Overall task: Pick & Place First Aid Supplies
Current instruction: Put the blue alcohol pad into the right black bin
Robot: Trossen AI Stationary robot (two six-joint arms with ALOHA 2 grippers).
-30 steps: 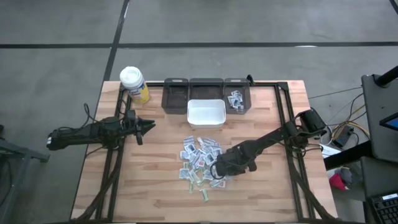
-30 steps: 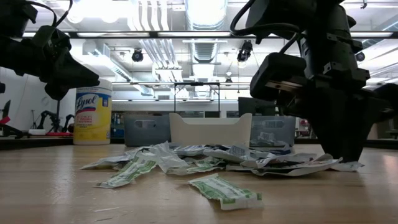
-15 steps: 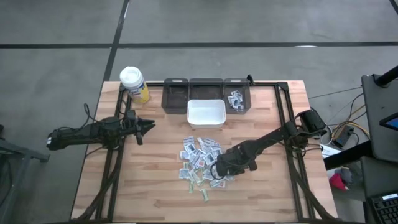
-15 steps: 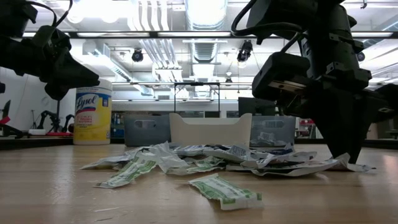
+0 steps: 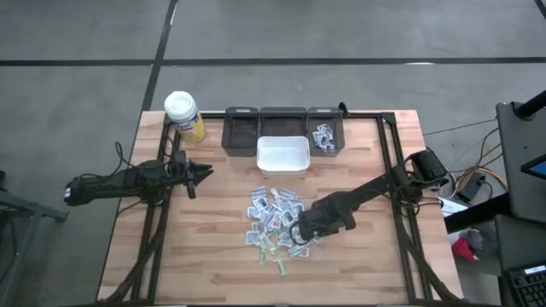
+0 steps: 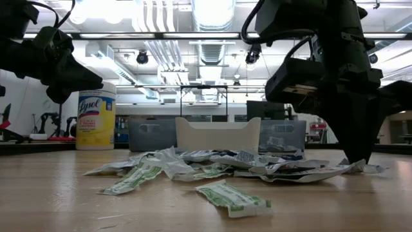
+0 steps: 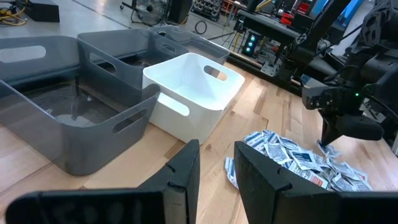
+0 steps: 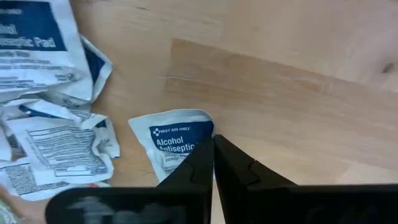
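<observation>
Right end effector (image 8: 211, 149) is pinched shut on one packet (image 8: 177, 140); few binned (image 5: 324, 136), pile (image 5: 275, 220) beside it remains.

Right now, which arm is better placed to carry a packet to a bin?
Right. The right gripper is shut on an alcohol antiseptic packet at the pile's edge, while the left gripper hovers away from it, holding nothing.

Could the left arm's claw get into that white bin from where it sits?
Probably yes. The left claw hangs above bare table beside the white bin, holding nothing, its jaws slightly apart. Nothing stands between them, and the bin is open on top. The right claw is busy farther off.
</observation>
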